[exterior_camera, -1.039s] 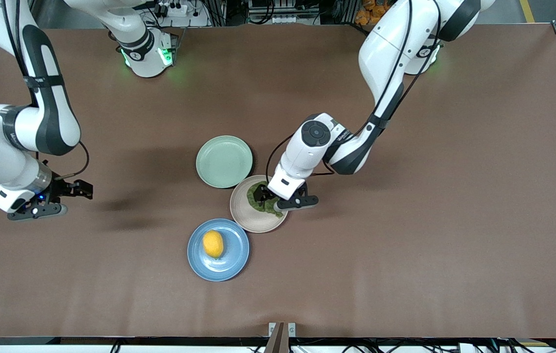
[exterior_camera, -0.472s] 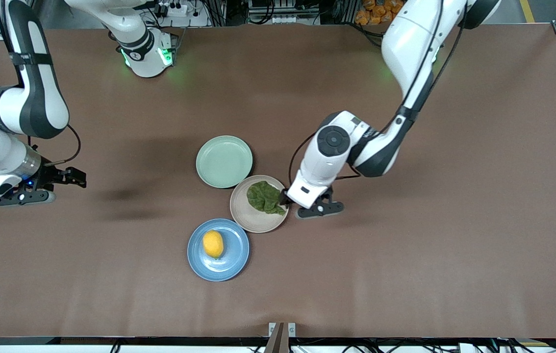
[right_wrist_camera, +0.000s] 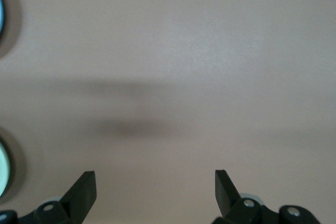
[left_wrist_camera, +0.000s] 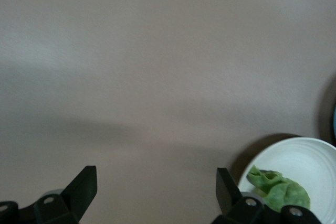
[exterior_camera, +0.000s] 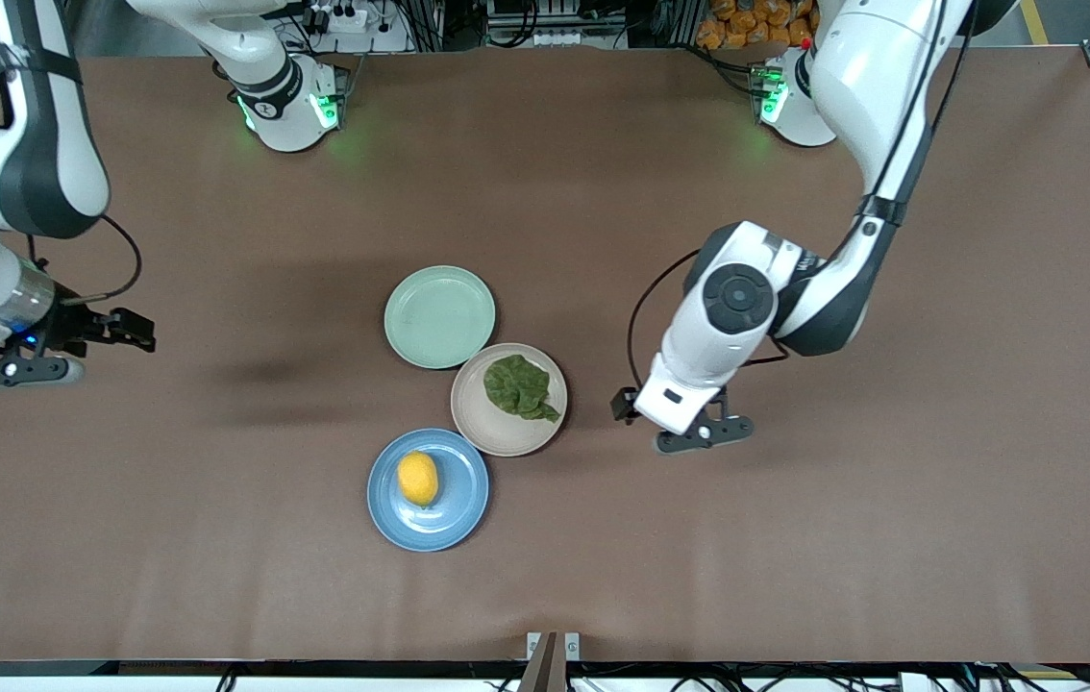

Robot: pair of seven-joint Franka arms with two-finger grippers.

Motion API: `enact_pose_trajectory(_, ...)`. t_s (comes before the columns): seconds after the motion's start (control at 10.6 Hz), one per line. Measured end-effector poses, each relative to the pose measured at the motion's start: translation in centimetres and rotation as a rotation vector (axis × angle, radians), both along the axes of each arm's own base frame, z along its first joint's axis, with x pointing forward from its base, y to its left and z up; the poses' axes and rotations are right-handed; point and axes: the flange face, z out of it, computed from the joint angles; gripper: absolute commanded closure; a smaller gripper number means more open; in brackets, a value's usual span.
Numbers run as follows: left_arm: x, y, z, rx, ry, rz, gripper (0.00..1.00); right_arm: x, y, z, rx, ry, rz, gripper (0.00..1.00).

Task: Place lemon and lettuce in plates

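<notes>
The yellow lemon [exterior_camera: 418, 478] lies on the blue plate [exterior_camera: 463, 502], nearer the front camera. Beside it, the dark green lettuce [exterior_camera: 518, 386] rests on the beige-pink plate [exterior_camera: 505, 434]. My left gripper [exterior_camera: 672, 423] hangs open and empty over bare table, beside the beige-pink plate toward the left arm's end. In the left wrist view the left gripper [left_wrist_camera: 156, 192] is wide open, with the lettuce [left_wrist_camera: 278, 190] and its plate [left_wrist_camera: 315, 163] off to one side. My right gripper [exterior_camera: 69, 348] is open and empty over the right arm's end of the table. The right wrist view shows it [right_wrist_camera: 155, 192] above bare tabletop.
An empty mint green plate [exterior_camera: 439, 317] sits touching the beige-pink plate, farther from the front camera. The brown tabletop [exterior_camera: 843, 538] stretches wide on all sides of the three plates.
The left gripper has drawn away from the beige-pink plate toward the left arm's end, leaving the lettuce lying on it. The right arm has pulled farther toward its own end.
</notes>
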Motion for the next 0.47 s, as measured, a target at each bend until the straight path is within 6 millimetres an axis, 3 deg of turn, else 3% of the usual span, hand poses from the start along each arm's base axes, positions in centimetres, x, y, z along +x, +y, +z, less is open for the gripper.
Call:
enact_pose_trajectory(0.28,0.8,2.6,0.0,0.025,0.031,0.0,0.0,0.3,0.1,5.9,0.0,0.006,0.001,0.0)
enact_pose_trajectory(0.47,1.2,5.4,0.0,0.063,0.089,-0.022,0.0,0.5,0.3,8.7,-0.001,-0.015,0.003,0.0)
